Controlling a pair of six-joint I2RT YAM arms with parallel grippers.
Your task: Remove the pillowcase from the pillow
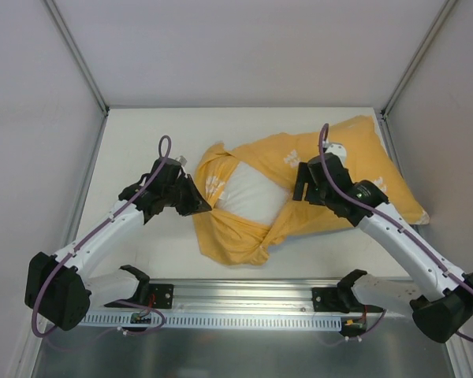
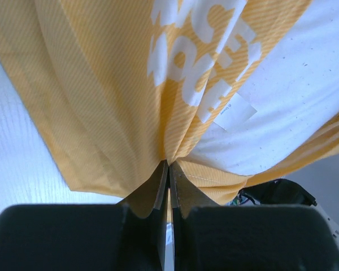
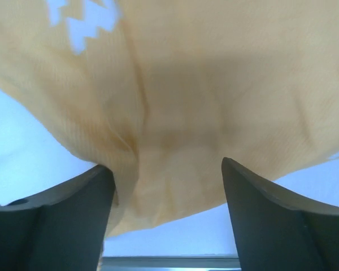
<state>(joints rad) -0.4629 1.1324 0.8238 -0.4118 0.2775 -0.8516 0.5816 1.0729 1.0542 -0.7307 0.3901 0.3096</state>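
Now left fingers (image 2: 150, 200) tight on the pillowcase (image 1: 236, 236), right fingers (image 3: 56, 220) apart around its fabric.

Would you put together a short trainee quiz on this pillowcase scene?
1. True or false: the left gripper is shut on the pillowcase.
2. The right gripper is: A) open at the yellow fabric, B) shut on nothing, C) out of every view.
3. What white thing shows through the pillowcase's opening?

Key: 1 true; 2 A; 3 the pillow.
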